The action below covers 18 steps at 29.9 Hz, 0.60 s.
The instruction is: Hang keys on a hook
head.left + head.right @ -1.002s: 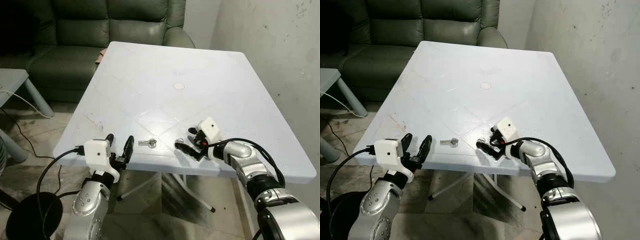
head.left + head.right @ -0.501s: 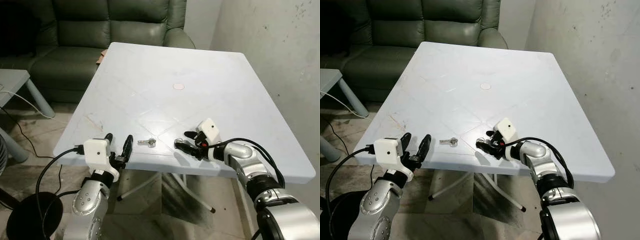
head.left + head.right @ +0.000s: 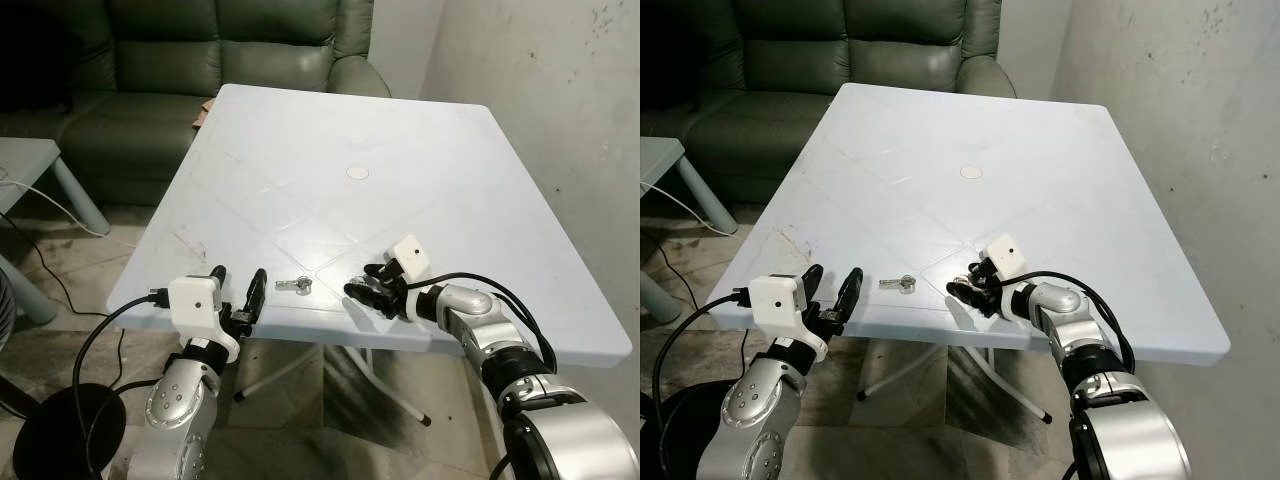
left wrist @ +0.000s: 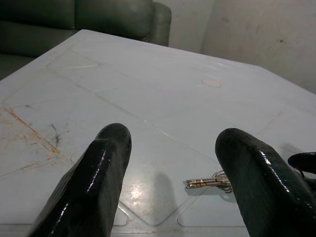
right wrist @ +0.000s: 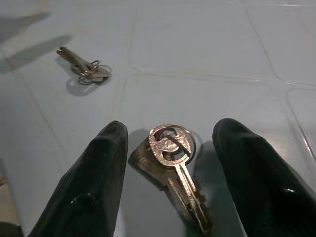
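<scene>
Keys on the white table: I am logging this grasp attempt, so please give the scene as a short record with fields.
surface: white plastic table
target: silver key set on a ring, flat on the table between the right end effector fingers
right end effector: open, low over the table, straddling that key set
second keys: small silver key set, lying apart, ahead of the left end effector
left end effector: open, at the near table edge
hook: cannot tell

A big white table (image 3: pixel 400 130) sits in the middle. A green sofa (image 3: pixel 150 60) is at the upper left. A grey wall (image 3: pixel 560 110) is on the right.
</scene>
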{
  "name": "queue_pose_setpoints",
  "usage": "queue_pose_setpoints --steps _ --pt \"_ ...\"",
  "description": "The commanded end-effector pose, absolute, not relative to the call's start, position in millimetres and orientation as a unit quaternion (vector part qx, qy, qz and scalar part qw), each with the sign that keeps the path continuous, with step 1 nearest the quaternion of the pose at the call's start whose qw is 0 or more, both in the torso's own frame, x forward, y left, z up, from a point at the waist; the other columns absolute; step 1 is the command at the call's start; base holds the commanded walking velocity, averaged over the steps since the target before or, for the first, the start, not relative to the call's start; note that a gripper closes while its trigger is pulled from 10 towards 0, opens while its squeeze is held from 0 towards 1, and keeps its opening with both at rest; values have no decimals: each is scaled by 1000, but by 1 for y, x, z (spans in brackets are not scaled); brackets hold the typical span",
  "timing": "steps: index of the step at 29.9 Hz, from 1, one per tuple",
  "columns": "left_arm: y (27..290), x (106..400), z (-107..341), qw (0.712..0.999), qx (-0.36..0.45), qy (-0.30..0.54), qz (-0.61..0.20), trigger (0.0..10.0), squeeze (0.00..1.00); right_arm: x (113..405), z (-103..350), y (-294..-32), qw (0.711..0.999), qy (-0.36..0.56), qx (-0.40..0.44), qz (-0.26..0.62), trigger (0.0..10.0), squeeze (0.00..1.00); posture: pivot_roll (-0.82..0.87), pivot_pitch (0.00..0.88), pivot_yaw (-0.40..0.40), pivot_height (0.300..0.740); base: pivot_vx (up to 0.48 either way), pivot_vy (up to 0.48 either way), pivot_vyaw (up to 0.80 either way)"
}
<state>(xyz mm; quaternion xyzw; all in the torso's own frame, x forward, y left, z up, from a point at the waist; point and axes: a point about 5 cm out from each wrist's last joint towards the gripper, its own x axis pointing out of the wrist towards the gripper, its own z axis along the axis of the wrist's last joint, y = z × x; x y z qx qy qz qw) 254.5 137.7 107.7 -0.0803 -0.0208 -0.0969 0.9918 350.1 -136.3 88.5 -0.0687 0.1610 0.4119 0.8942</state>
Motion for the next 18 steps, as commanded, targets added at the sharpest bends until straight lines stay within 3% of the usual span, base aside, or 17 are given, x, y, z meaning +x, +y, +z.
queue_pose_setpoints --steps 1,2,7,8,18 --pt "138 256 111 992 -77 -24 -95 10000 0 353 94 -138 894 155 -72 415 10000 0 -48 56 -38 740 0 0 0" --pt "138 256 111 992 -77 -24 -94 10000 0 353 95 -140 893 155 -73 415 2431 0 -48 56 -37 740 0 0 0" --pt "138 256 111 992 -78 -25 -93 10000 0 353 96 -143 893 156 -75 416 2431 0 -48 56 -37 740 0 0 0" --pt "139 257 111 992 -78 -25 -93 10000 0 354 97 -143 892 155 -76 418 0 0 -50 55 -37 740 0 0 0" --pt "140 259 113 992 -77 -28 -91 10000 0 353 98 -146 888 155 -81 425 235 0 -49 54 -31 740 0 0 0"
